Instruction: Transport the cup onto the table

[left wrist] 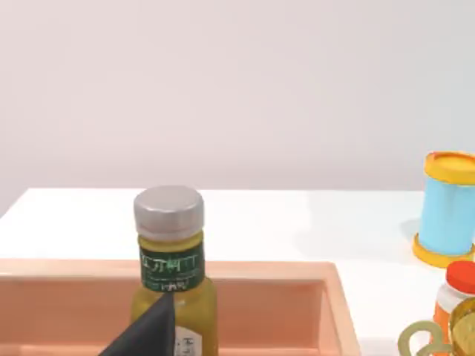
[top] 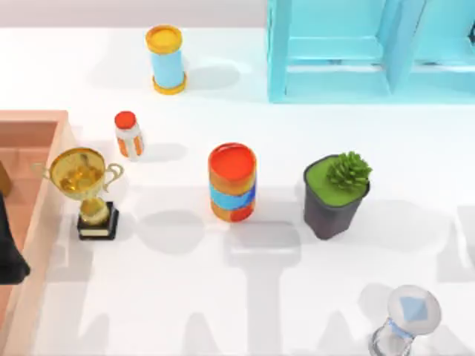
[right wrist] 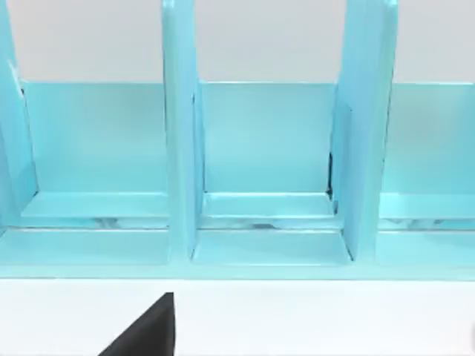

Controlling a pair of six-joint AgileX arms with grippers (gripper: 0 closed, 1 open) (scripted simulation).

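One dark finger [left wrist: 148,334] of my left pincer sits before the bottle [left wrist: 172,274] inside the bin [left wrist: 297,297]; grip state indeterminable. Table [top: 223,297] white.

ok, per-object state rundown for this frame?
pale-blue cylinder: upright on table
small orange bottle: upright, red cap on
trophy: upright beside bin
striped can: upright, lid on
potted plant: upright
hourglass: upright
yellow bottle: upright in bin, capped
shelf unit: compartments empty
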